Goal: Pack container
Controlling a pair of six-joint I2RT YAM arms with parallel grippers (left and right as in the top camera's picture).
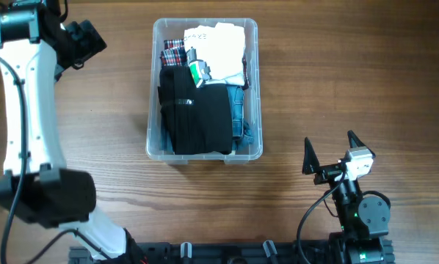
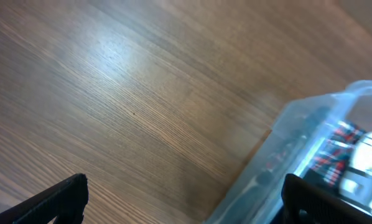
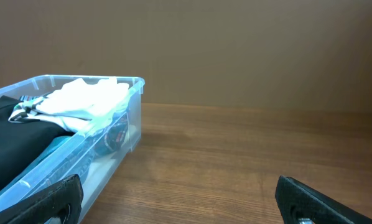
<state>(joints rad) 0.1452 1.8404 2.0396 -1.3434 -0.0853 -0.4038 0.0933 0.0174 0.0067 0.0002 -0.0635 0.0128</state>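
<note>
The clear plastic container [image 1: 205, 152] sits at the table's centre back, filled with folded clothes: a black garment [image 1: 197, 117], a white one [image 1: 219, 45], a plaid piece [image 1: 173, 51] and blue denim [image 1: 239, 117]. It also shows in the left wrist view [image 2: 279, 168] and in the right wrist view [image 3: 120, 109]. My left gripper [image 1: 84, 40] is open and empty, raised over bare table to the left of the container; its fingers show in the left wrist view [image 2: 186, 199]. My right gripper [image 1: 329, 150] is open and empty near the front right; its fingers show in the right wrist view [image 3: 180, 199].
The white left arm [image 1: 28, 125] runs down the table's left side. The right arm's base [image 1: 359, 216] stands at the front right. A black rail [image 1: 227, 253] lies along the front edge. A brown wall [image 3: 236, 50] stands behind the table.
</note>
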